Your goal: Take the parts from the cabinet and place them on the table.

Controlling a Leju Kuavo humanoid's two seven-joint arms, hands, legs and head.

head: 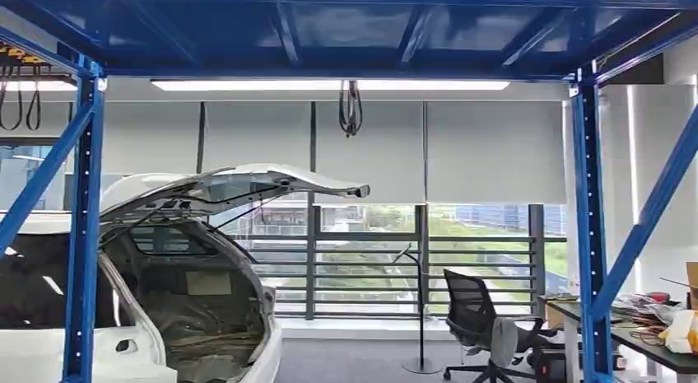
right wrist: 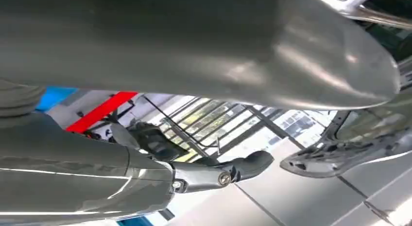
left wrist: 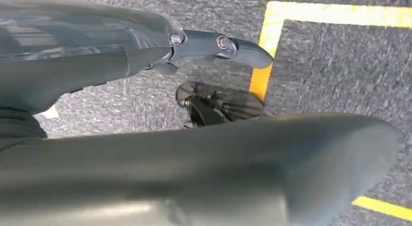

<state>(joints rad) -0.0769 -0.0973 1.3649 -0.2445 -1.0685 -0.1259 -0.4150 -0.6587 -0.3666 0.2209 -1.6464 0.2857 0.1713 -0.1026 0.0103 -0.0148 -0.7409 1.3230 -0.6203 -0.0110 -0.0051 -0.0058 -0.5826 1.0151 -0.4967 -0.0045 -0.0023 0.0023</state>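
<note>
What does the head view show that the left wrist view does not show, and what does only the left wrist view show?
Only the head view: a white car body with its tailgate raised, a blue steel frame, a black office chair, a cluttered table at the right, and windows with grey blinds.

Only the left wrist view: the left robot hand, holding nothing, over grey carpet marked with yellow tape.

Shared: no single object can be matched; both simply show the same workshop.
</note>
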